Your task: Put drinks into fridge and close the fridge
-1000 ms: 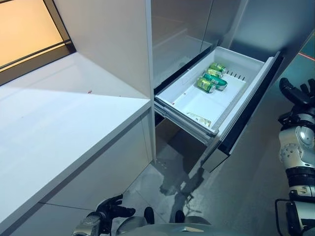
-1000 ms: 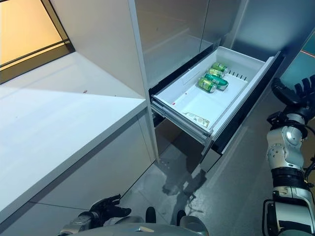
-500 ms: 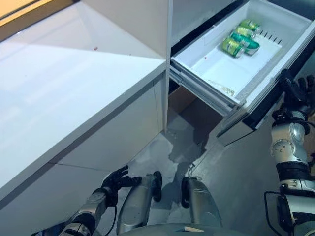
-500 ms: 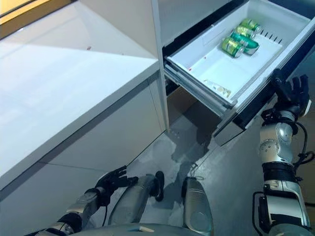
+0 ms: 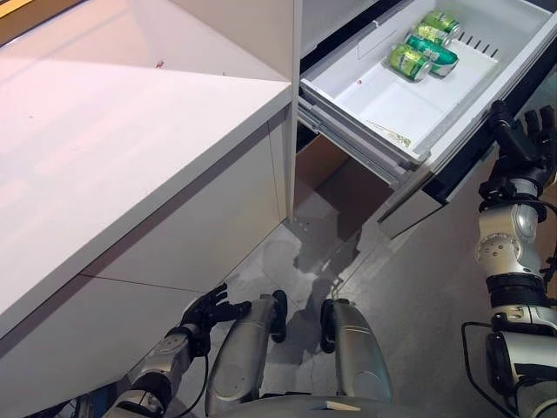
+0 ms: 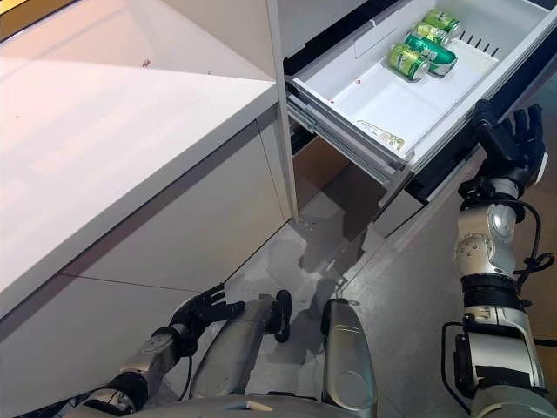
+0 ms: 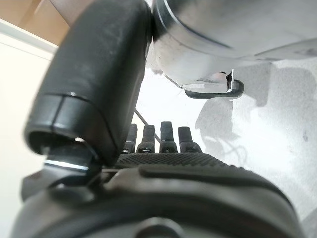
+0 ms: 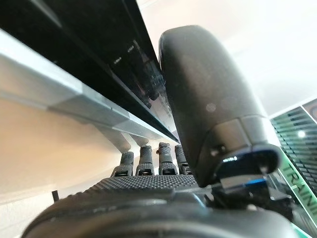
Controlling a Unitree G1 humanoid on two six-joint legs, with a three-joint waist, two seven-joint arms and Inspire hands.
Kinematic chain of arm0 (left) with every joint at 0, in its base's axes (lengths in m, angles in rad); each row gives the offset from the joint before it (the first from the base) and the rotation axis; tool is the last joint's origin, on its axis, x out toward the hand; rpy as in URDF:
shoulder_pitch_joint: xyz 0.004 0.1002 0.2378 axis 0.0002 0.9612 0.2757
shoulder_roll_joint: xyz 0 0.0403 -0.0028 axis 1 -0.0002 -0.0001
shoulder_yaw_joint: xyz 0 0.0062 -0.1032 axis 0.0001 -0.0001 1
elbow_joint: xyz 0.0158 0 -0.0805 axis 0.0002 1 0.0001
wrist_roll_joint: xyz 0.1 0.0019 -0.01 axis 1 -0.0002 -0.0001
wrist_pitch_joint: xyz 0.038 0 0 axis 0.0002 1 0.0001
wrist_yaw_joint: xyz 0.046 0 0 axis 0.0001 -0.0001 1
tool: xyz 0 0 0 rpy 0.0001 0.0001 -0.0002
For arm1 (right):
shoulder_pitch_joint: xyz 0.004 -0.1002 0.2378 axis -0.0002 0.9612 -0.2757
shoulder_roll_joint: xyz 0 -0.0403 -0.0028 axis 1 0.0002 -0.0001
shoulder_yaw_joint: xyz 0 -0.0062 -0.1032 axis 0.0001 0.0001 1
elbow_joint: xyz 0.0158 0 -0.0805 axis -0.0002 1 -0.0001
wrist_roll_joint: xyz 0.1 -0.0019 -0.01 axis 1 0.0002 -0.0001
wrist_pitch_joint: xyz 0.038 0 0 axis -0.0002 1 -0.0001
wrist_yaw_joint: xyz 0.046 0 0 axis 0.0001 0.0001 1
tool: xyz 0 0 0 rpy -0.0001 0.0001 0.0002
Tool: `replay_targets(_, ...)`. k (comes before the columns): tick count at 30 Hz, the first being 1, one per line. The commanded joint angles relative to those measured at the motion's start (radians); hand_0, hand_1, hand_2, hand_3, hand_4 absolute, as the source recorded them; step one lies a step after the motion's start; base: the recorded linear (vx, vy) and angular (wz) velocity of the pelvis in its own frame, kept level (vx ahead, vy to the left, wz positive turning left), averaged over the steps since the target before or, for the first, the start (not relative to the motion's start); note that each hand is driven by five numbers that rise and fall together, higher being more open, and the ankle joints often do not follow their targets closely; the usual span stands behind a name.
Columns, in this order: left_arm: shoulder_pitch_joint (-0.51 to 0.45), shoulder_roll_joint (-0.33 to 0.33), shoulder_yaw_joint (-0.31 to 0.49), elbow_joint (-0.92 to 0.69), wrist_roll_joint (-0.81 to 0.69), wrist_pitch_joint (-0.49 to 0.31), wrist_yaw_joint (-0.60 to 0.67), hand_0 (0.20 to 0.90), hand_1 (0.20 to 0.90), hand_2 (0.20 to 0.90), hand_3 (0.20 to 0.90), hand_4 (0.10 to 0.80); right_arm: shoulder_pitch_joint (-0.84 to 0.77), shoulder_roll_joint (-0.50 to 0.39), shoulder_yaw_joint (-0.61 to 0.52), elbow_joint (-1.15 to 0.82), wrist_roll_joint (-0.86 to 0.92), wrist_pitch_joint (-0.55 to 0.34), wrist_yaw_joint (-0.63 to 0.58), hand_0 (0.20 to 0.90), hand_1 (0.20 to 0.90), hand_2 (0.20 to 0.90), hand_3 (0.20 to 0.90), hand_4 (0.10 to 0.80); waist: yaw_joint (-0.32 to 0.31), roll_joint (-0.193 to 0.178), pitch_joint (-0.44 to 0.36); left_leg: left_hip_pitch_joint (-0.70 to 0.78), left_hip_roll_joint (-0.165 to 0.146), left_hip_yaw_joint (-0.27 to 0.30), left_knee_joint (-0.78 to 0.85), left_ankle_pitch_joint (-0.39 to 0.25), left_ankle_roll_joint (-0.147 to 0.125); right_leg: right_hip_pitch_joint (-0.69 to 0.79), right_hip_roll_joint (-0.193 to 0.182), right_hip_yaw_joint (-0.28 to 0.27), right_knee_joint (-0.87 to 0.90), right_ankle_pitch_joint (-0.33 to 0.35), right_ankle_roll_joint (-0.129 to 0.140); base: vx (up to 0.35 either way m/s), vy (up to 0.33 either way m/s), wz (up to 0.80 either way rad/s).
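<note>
The white fridge drawer (image 5: pixel 374 96) stands pulled out at the upper right, with green cans (image 5: pixel 423 45) lying at its far end. Its dark front panel (image 5: pixel 487 139) faces my right hand (image 6: pixel 505 144), which is raised with straight, spread fingers right at the panel's outer face; the right wrist view shows the fingers (image 8: pixel 148 161) straight under the dark panel (image 8: pixel 89 49). My left hand (image 5: pixel 207 310) hangs low near the floor, open and empty, with straight fingers (image 7: pixel 158 139).
A long white counter (image 5: pixel 113 148) fills the left side, with a white cabinet wall (image 5: pixel 252 35) beside the fridge. A lower fridge compartment (image 5: pixel 344 187) gapes under the drawer. Grey floor (image 5: pixel 418 296) lies below the drawer.
The camera has tilted down and shifted. My right hand has lowered and come closer to the drawer's dark front. The drawer and cans have not moved.
</note>
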Motion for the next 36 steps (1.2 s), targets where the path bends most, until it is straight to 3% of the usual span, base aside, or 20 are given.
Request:
replay_targets(1, 0.107, 0.024, -0.038, -0.011, 0.024, -0.002, 0.024, 0.900, 0.900, 0.900, 0.900, 0.800, -0.179, -0.055, 0.160, -0.078, -0.070, 0.000, 0.219, 0.900, 0.900, 0.900, 0.900, 0.800, 0.072, -0.009, -0.020, 0.097, -0.017, -0.040, -0.074, -0.079, 0.008, 0.082, -0.001, -0.087, -0.076, 0.039, -0.048, 0.008, -0.008, 0.18)
replay_targets(5, 0.122, 0.037, -0.041, -0.010, 0.031, -0.002, 0.017, 0.900, 0.900, 0.900, 0.900, 0.800, -0.227, -0.064, 0.191, -0.055, -0.047, 0.024, 0.262, 0.900, 0.900, 0.900, 0.900, 0.800, 0.095, -0.006, -0.028, 0.130, -0.015, -0.061, -0.129, -0.053, -0.002, 0.120, -0.006, -0.106, -0.118, 0.052, -0.039, 0.027, 0.004, 0.23)
replay_targets(11, 0.138, 0.049, -0.038, 0.003, 0.048, -0.002, 0.011, 0.900, 0.900, 0.900, 0.900, 0.800, -0.287, -0.057, 0.217, -0.016, -0.055, -0.009, 0.217, 0.900, 0.900, 0.900, 0.900, 0.800, 0.119, -0.005, -0.056, 0.191, -0.011, -0.083, -0.228, -0.019, -0.013, 0.191, -0.011, -0.122, -0.226, 0.080, -0.020, 0.037, 0.013, 0.19)
replay_targets(17, 0.152, 0.057, -0.023, 0.024, 0.093, 0.005, 0.012, 0.900, 0.900, 0.900, 0.900, 0.800, -0.291, -0.043, 0.228, -0.030, -0.046, 0.046, 0.229, 0.900, 0.900, 0.900, 0.900, 0.800, 0.126, -0.018, -0.101, 0.248, -0.008, -0.095, -0.320, 0.013, -0.020, 0.251, -0.007, -0.127, -0.336, 0.113, -0.002, 0.046, 0.008, 0.14)
replay_targets(21, 0.157, 0.070, -0.008, 0.029, 0.128, 0.010, 0.001, 0.900, 0.900, 0.900, 0.900, 0.800, -0.258, -0.055, 0.233, -0.051, -0.041, 0.097, 0.272, 0.900, 0.900, 0.900, 0.900, 0.800, 0.121, -0.035, -0.128, 0.281, -0.004, -0.099, -0.362, 0.022, -0.022, 0.285, 0.000, -0.118, -0.399, 0.134, 0.010, 0.049, -0.031, 0.10)
replay_targets(29, 0.161, 0.072, -0.004, 0.031, 0.163, 0.000, -0.006, 0.900, 0.900, 0.900, 0.900, 0.800, -0.169, -0.072, 0.188, -0.110, -0.091, 0.049, 0.201, 0.900, 0.900, 0.900, 0.900, 0.800, 0.091, -0.058, -0.187, 0.352, 0.014, -0.076, -0.465, 0.038, -0.028, 0.353, 0.022, -0.102, -0.522, 0.169, 0.028, 0.013, -0.055, -0.01)
replay_targets(36, 0.159, 0.042, 0.009, 0.053, 0.157, 0.010, 0.008, 0.900, 0.900, 0.900, 0.900, 0.800, 0.020, 0.031, 0.128, -0.215, -0.152, 0.010, 0.080, 0.900, 0.900, 0.900, 0.900, 0.800, 0.029, -0.057, -0.252, 0.408, 0.033, -0.034, -0.550, 0.054, -0.040, 0.388, 0.046, -0.061, -0.608, 0.190, 0.031, 0.003, -0.030, -0.19)
